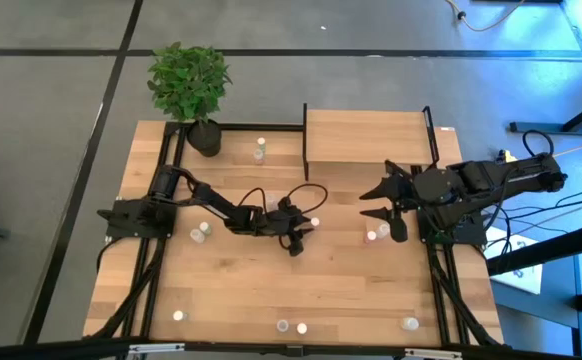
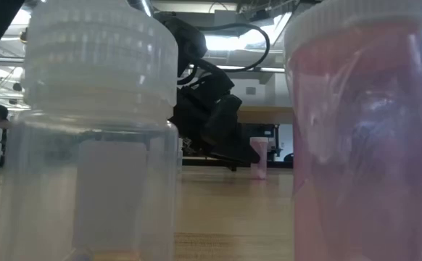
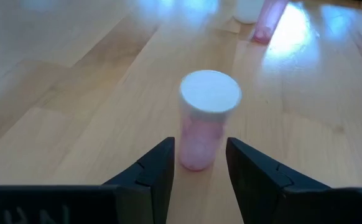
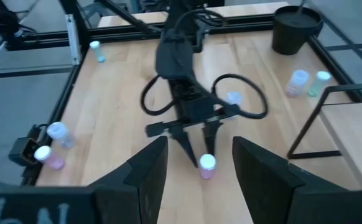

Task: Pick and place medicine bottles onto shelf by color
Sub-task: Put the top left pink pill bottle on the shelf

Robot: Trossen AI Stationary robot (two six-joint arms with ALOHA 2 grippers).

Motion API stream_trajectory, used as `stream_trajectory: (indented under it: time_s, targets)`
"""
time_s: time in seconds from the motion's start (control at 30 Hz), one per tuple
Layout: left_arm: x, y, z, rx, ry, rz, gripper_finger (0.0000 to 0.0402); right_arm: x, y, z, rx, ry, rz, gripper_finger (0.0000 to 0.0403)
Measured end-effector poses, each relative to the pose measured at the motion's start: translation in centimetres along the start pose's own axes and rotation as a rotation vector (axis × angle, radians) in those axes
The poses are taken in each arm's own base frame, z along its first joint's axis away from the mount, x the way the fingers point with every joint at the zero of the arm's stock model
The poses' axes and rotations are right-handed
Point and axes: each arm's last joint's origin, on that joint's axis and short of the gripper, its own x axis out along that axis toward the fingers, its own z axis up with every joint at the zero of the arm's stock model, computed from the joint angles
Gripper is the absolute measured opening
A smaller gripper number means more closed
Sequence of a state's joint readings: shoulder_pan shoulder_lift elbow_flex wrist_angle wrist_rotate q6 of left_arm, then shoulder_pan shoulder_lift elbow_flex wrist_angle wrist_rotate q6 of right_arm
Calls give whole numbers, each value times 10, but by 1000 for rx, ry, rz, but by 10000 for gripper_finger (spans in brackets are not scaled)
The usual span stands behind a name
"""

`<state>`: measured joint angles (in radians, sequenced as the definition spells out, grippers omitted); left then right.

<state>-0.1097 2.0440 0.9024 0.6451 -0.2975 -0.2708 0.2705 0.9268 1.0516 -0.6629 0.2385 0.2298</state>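
Dark left gripper (image 3: 198, 171) astride pink bottle (image 3: 201, 134)

Stood level and pale, a wooden table (image 1: 241, 280) framed with black rails. Carried a raised wooden shelf (image 1: 366, 135) at its far edge, bare on top. Held a potted plant (image 1: 191, 85) at the far left corner, with two small bottles (image 1: 259, 152) just beside each other near it. Bore two more bottles (image 1: 201, 232) left of centre, one pink bottle (image 1: 314, 222) near the middle, a pair of bottles (image 1: 377, 233) right of that. Kept four bottles (image 1: 291, 327) strung along the near edge, well apart from the shelf.
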Motion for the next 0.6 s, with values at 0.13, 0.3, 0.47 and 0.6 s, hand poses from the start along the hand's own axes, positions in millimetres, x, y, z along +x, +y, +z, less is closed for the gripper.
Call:
stream_trajectory:
  time_s: [0.13,0.3,0.47,0.6]
  targets:
    - [5,-1,-4,16,-20,-10,139,0,0,0,0,-1,-5,182]
    - [10,-2,-4,34,-28,-10,139,0,0,0,2,-1,-5,182]
    - [10,-1,-3,62,-33,2,139,0,0,0,2,0,-5,182]
    - [11,2,-3,59,-24,-6,139,0,0,0,2,0,-5,182]
